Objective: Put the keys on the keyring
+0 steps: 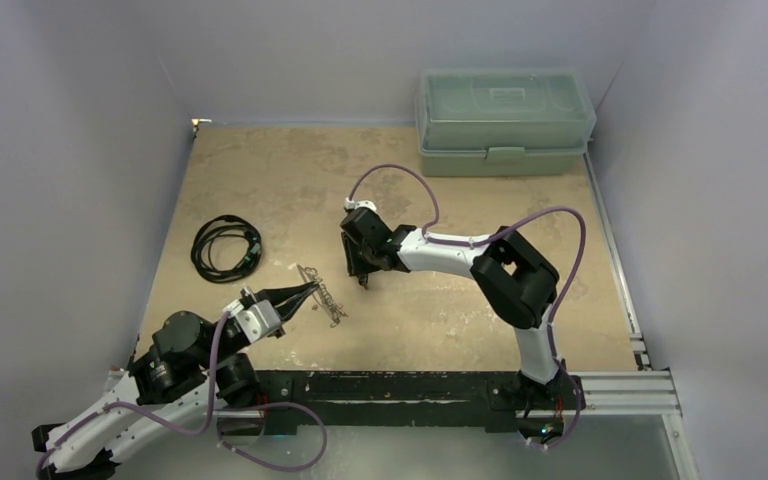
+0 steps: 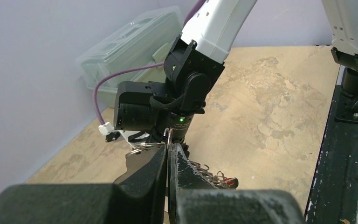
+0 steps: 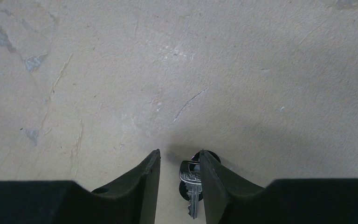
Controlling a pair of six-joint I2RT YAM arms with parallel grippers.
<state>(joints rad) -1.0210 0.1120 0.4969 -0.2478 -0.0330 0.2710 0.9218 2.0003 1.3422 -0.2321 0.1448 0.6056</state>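
- The left gripper [image 2: 169,153] had its jaws pressed almost together on the keyring [image 1: 322,294], a thin silvery plate with a scalloped edge of small loops, at the front left of the table [image 1: 440,320].
- A red-headed key [image 2: 230,181] showed at its end.
- The right gripper [image 3: 179,161], jaws partly apart, straddled a small silvery key [image 3: 192,183] without clamping it.

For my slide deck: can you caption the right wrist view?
Right gripper, open, straddles a silvery key lying on the table.
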